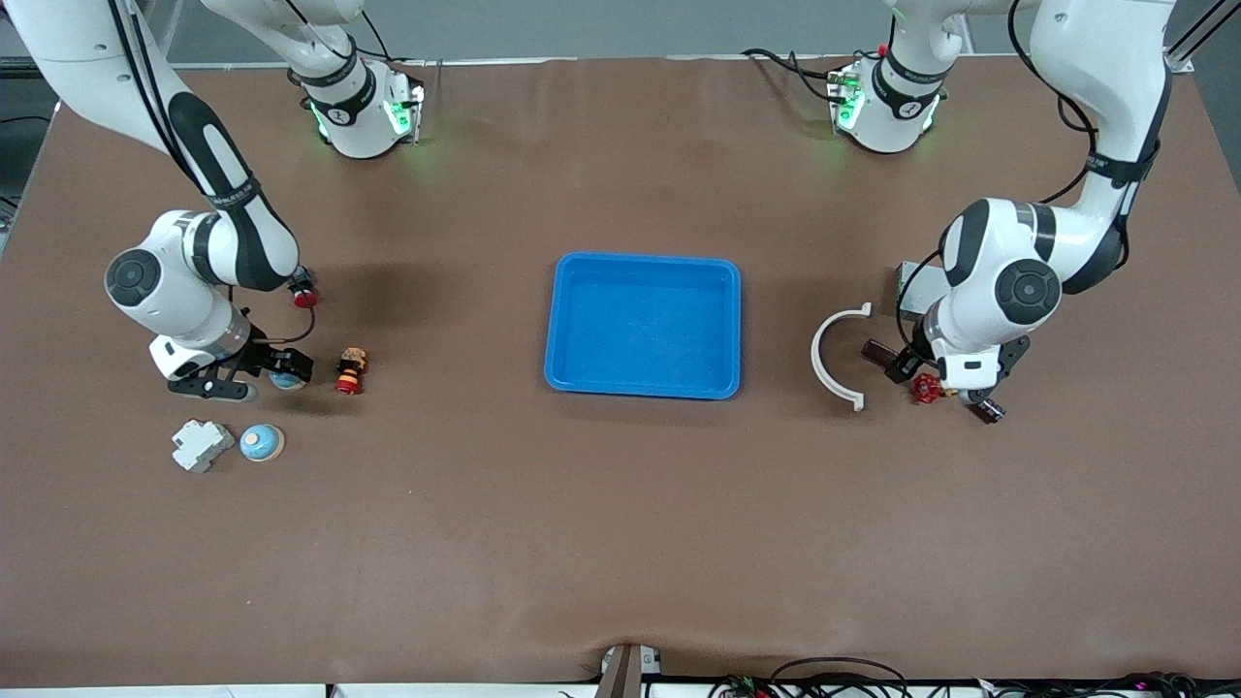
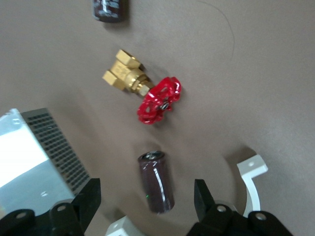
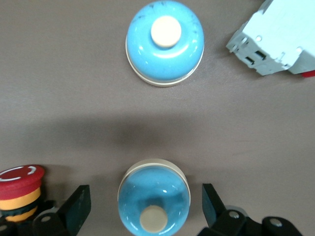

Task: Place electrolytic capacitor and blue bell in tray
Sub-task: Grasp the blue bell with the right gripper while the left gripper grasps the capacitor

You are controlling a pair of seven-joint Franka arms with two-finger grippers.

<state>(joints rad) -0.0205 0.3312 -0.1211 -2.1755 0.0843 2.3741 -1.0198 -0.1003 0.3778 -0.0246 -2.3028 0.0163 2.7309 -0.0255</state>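
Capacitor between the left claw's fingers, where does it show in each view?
Front view: the dark capacitor lies on the table beside the white curved bracket, at the left arm's end.
Left wrist view: low in the picture, lying between the open fingers of the left claw, not yet gripped.
Right wrist view: not in it.
Shared landmark: the red-handled brass valve, beside the capacitor in the front and left wrist views.

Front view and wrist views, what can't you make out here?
- Front view: the capacitor is partly hidden under the left gripper.
- Front view: a blue bell is mostly covered by the right gripper.
- Left wrist view: a dark object is cut off by the edge.
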